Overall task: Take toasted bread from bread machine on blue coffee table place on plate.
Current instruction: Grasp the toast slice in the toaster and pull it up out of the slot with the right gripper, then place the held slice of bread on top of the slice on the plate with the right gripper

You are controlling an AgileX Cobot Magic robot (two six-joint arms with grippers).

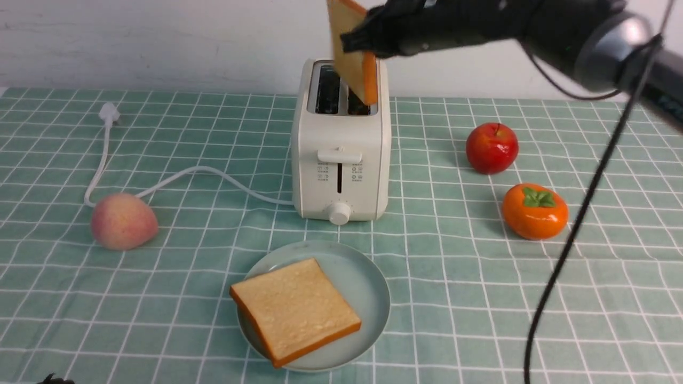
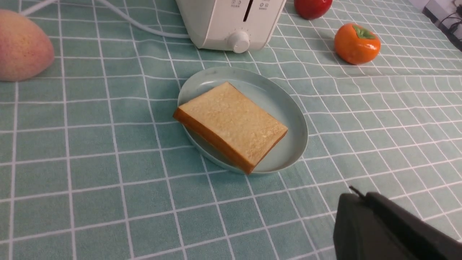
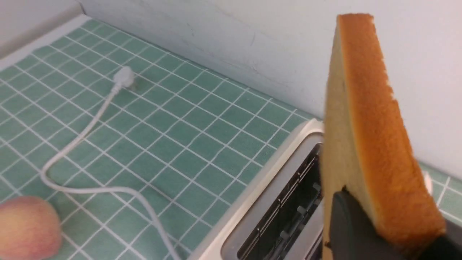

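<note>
The cream-white bread machine (image 1: 341, 144) stands on the blue coffee table (image 1: 480, 298). My right gripper (image 1: 368, 40) is shut on one slice of toasted bread (image 1: 352, 53) and holds it tilted above the machine, its lower corner at the mouth of the right slot. In the right wrist view the same toasted bread (image 3: 364, 137) sits between the dark fingers (image 3: 346, 224), over the bread machine (image 3: 267, 187). A second slice (image 1: 296, 309) lies flat on the plate (image 1: 368, 288) in front of the machine. My left gripper (image 2: 355, 193) hovers shut and empty, near the plate (image 2: 288, 108).
A peach (image 1: 124, 221) lies left of the toaster beside its white cord (image 1: 176, 176) and plug (image 1: 109, 113). To the right lie a red apple (image 1: 492, 148) and an orange persimmon (image 1: 534, 210). My right arm's black cable (image 1: 576, 224) hangs over that side. A white wall runs behind.
</note>
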